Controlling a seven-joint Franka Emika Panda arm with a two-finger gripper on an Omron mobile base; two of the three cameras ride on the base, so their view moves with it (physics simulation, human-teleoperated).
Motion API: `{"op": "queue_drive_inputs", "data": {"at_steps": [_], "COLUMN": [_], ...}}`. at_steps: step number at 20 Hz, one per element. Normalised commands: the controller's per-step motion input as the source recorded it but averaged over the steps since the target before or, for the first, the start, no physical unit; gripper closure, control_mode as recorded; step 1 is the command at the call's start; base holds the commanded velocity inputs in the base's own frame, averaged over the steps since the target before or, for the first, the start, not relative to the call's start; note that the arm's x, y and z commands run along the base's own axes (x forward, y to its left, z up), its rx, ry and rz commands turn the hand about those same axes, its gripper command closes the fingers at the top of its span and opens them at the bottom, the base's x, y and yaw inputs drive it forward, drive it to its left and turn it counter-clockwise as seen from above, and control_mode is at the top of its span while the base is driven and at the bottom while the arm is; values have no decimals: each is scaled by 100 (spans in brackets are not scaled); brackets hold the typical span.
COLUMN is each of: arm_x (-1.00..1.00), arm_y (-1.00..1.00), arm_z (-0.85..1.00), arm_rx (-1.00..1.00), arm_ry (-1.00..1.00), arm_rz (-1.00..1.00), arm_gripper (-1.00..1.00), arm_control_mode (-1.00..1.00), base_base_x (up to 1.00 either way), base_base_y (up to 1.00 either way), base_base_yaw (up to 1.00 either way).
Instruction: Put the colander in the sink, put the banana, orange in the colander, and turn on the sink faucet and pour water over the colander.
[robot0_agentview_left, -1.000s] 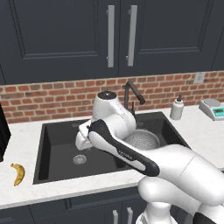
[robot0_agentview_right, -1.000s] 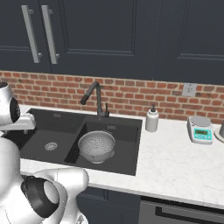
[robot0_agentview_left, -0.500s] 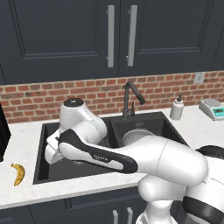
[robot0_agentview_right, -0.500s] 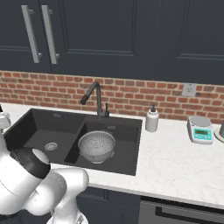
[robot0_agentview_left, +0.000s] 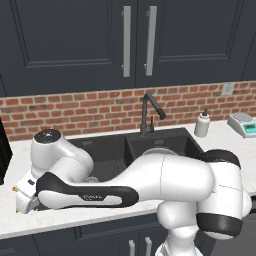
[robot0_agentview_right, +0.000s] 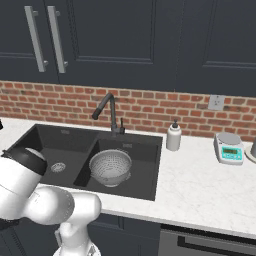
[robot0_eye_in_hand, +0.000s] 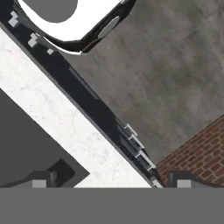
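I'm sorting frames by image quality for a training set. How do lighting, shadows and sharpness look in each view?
Left base view: even, flat light, sharp, but the white arm covers much of the sink. Right base view: crisp, no glare, soft shading inside the colander. Hand view: rolled diagonally, marble counter and floor textures slightly soft, white robot part at the top blown out.
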Motion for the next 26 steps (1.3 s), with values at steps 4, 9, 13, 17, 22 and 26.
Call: {"op": "queue_drive_inputs", "data": {"at_steps": [4, 9, 13, 17, 22, 26], "arm_x": [-26, -3, 12, 11, 0, 0], "arm_y": [68, 43, 22, 34, 39, 30], "arm_z": [0, 0, -2, -18, -33, -31], "arm_rx": [0, 1, 5, 6, 3, 2], "arm_ry": [-10, -9, -1, 0, 0, 0], "arm_rz": [11, 3, -2, -5, -3, -2], "arm_gripper": [-100, -100, -100, -100, -100, -100], "arm_control_mode": [-100, -100, -100, -100, -100, -100], "base_base_x": [0, 0, 0, 0, 0, 0], "base_base_y": [0, 0, 0, 0, 0, 0], "base_base_yaw": [0, 0, 0, 0, 0, 0]}}
